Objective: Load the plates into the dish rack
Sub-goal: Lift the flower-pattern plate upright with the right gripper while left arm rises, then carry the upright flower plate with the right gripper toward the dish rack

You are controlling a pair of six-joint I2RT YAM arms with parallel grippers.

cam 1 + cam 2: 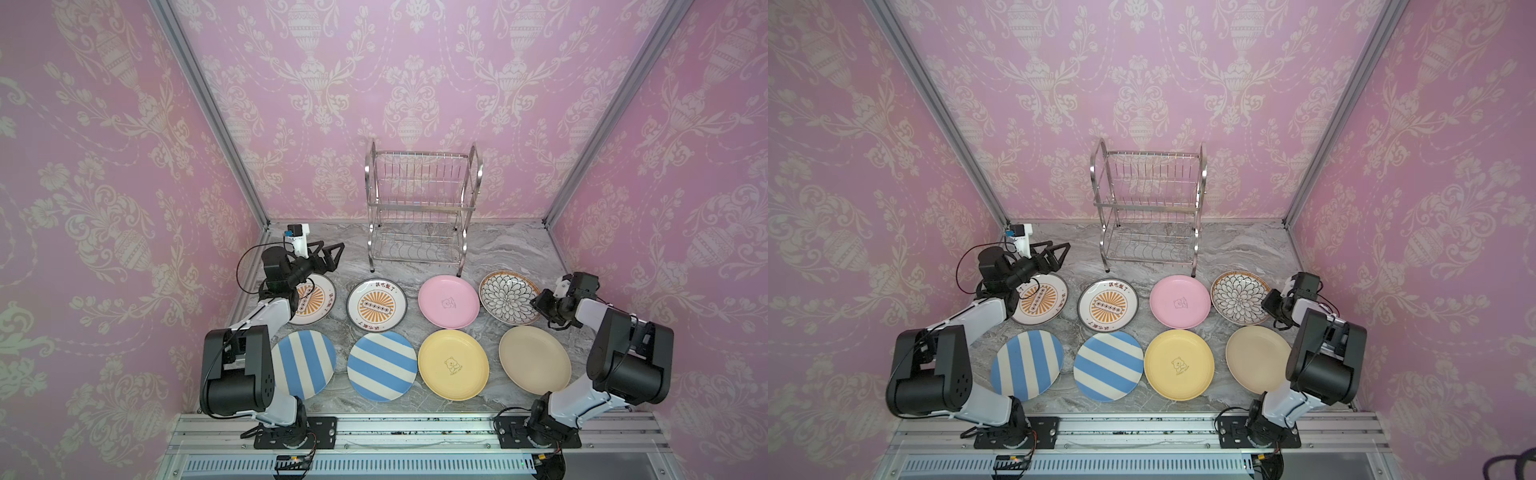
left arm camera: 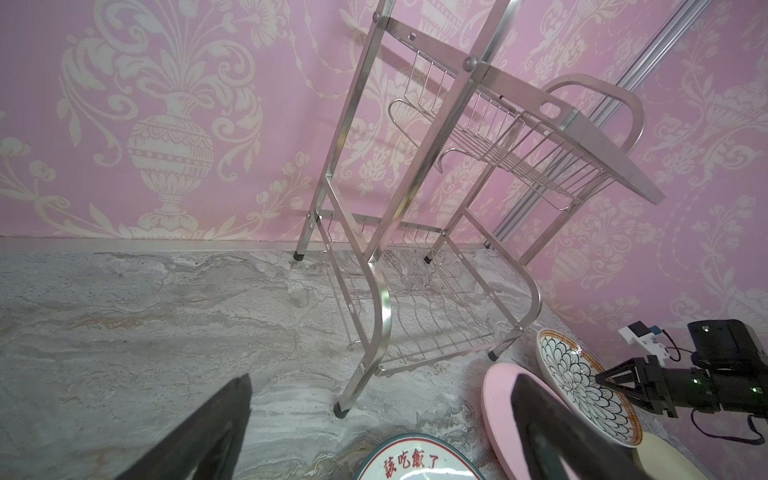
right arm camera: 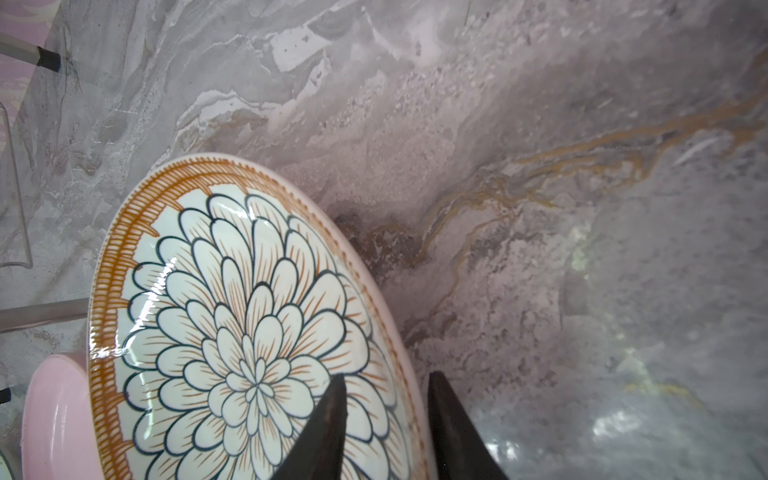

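1. The left gripper [image 1: 332, 246] hangs over the tabletop [image 1: 511, 249], just beyond the left sunburst plate [image 1: 318, 301]. Its jaws are spread wide and hold nothing.
2. All eight plates lie flat in two rows. In the far row, the left sunburst plate is white with orange rays. Next come a second sunburst plate [image 1: 377, 306] and a plain pink plate [image 1: 449, 300].
3. In the near row are a blue-and-cream striped plate [image 1: 305, 363], a second striped plate [image 1: 381, 365], a yellow plate [image 1: 453, 365] and a beige plate [image 1: 535, 359].
4. The dish rack [image 1: 419, 208], made of shiny steel wire in two tiers, stands behind the far row.
5. The petal-patterned plate [image 3: 249, 332] is white with dark-outlined petals and an orange rim.
6. The right gripper [image 3: 386, 376] straddles this plate's rim with a narrow gap. I cannot tell whether it pinches the rim.
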